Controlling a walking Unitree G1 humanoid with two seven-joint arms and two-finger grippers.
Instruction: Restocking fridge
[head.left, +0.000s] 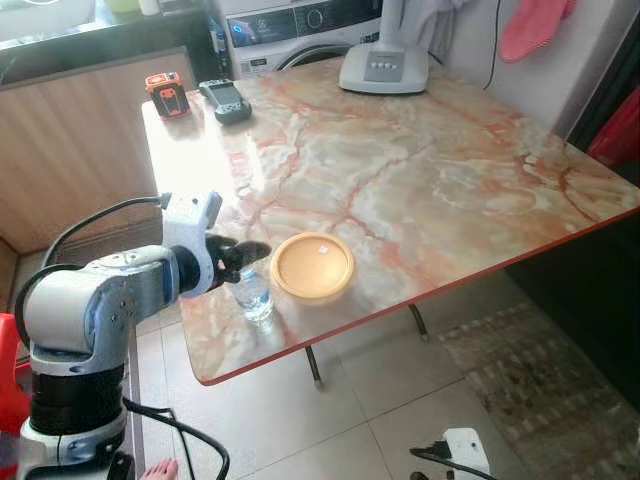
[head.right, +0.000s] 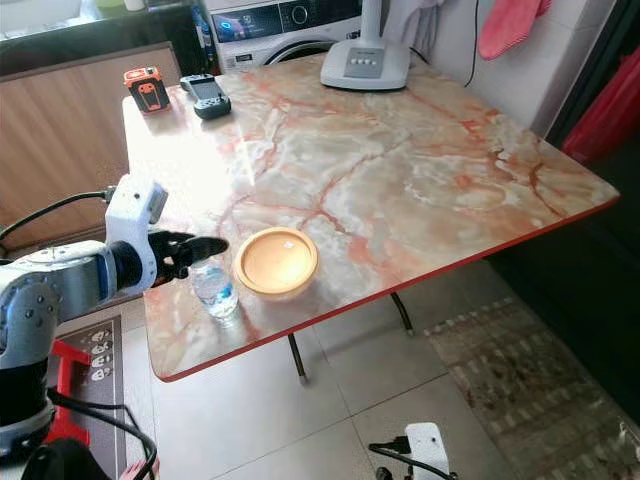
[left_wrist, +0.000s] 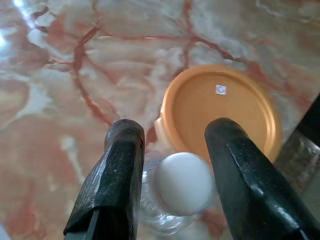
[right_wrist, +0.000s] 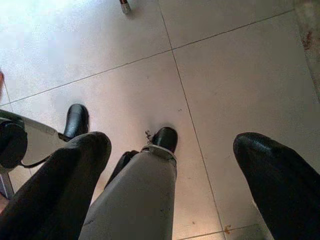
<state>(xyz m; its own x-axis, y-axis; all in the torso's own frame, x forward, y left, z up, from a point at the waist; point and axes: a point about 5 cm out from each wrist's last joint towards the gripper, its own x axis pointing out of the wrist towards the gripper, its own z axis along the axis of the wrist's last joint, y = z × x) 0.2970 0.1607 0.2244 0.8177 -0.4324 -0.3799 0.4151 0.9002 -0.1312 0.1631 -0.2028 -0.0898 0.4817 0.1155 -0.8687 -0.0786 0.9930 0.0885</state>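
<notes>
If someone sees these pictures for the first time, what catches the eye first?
The left gripper stands out, its open black fingers on either side of the white cap of a small clear water bottle at the near edge of the marble table. Right beside the bottle sits a round orange lid.

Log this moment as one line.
left pincer: open, straddling water bottle cap | bottle: upright near table edge, beside orange bowl | right pincer: open, idle over floor

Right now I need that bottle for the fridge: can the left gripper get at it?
Probably yes. The left gripper is open with a finger either side of the bottle cap; nothing sits between them. The orange lid lies close beside it, which might crowd one finger.
</notes>
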